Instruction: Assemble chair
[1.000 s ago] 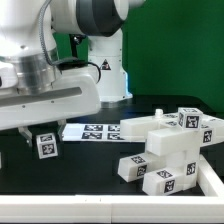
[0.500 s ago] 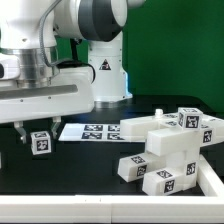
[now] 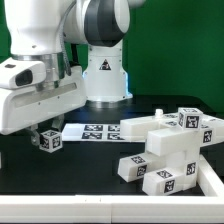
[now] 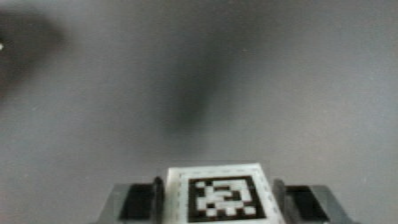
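My gripper is clamped on a small white chair piece, a chunky block bearing a black-and-white square tag; the wrist view confirms it, showing the tagged block seated squarely between my two fingers with the dark table blurred beyond. In the exterior view the block hangs just above the black table, at that view's left, close beside the near end of the marker board but not resting on it. The partly joined chair body, a stack of white slabs and tagged blocks, sits well apart at the exterior view's right, against a white rim at the table's corner. Handling assessment: the piece appears to be rigid moulded plastic, light for its bulk, with no give under my fingers. Its faces look smooth, so I judge slip to be the main risk if the hold is shallow or off-centre. The flat opposing sides are the proper place to hold it, and that is where I have it, with the tag face left exposed. I cannot tell from either view how deep the block sits in the jaws, nor what fitting its far end carries. The assembled body looks heavier and stiff, yet it stands loose on the table and could shift if pushed hard.
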Available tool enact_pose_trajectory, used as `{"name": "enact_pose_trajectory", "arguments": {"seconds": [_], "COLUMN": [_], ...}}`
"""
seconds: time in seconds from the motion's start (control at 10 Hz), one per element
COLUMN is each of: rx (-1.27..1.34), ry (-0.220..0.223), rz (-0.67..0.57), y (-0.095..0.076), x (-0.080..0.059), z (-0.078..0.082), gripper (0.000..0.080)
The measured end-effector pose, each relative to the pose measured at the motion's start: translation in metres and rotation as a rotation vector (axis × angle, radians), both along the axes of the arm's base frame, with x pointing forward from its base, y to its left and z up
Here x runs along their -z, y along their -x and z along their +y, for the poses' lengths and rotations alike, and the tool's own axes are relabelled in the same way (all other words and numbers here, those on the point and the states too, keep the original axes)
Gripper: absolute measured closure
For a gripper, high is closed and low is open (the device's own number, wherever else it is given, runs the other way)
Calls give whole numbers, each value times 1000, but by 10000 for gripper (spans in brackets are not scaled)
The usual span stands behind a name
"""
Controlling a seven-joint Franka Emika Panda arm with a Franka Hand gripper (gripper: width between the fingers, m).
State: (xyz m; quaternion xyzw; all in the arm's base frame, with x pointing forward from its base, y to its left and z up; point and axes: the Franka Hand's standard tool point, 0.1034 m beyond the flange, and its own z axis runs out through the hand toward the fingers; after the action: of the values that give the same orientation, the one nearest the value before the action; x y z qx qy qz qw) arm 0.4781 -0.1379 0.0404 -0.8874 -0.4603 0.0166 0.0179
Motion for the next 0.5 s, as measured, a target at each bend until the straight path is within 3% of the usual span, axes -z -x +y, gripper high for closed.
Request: {"name": "enact_pose_trajectory", "arguments": {"seconds": [0.2, 0.5], "rx": [-183, -389], "ry": [13, -1], "rz": [-9, 4], "y": [2, 25], "x": [2, 18], "z": [-3, 4], "gripper": [514, 514]}}
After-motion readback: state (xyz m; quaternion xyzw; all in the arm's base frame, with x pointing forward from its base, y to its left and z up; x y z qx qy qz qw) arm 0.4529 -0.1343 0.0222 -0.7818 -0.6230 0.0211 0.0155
